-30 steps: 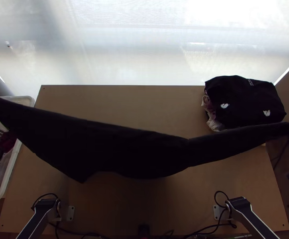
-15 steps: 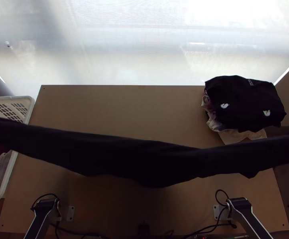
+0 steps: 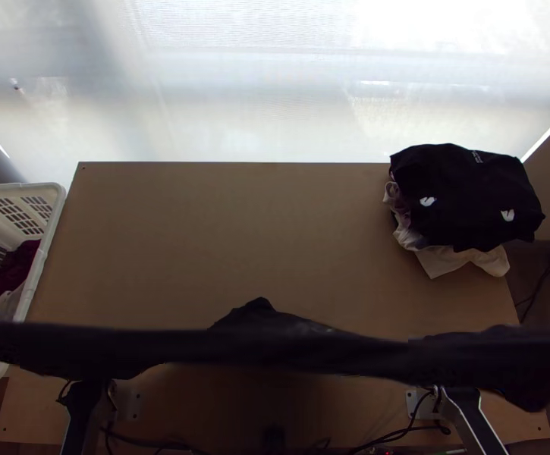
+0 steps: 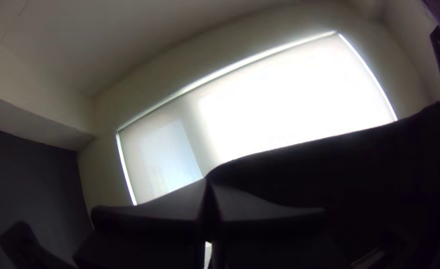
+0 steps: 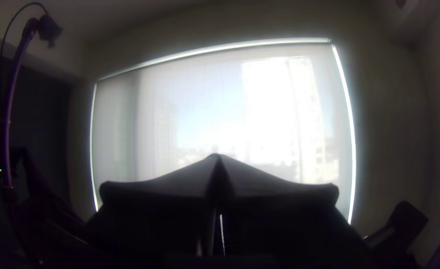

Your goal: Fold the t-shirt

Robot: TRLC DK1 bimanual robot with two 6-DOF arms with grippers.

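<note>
In the top view, both ends of the shirt (image 3: 290,353) run out at the side edges, and its blackness hides nearly all folds from us; we cannot tell which parts are held or how many layers lie together. It hangs in the air as a long, drawn-out band across the near part of the desk (image 3: 221,227), with a raised hump near the middle and a drooping edge toward the right. The band covers parts of both arms (image 3: 83,413) and the near corner of the basket (image 3: 48,231).

In the left wrist view, we see the left pincer (image 4: 208,183) with its tips together on the shirt, the dark cloth spreading away from them in front of the window (image 4: 289,99). In the right wrist view, the right pincer (image 5: 217,157) also has its tips together; the cloth between them is too dark to make out, but the shirt stretched to that side tells us it has hold.

Bare wood runs from the desk's far edge to the shirt, between the basket at the left, with dark red cloth (image 3: 7,280) inside, and the pile (image 3: 464,197) at the far right, black over pale cloth.
</note>
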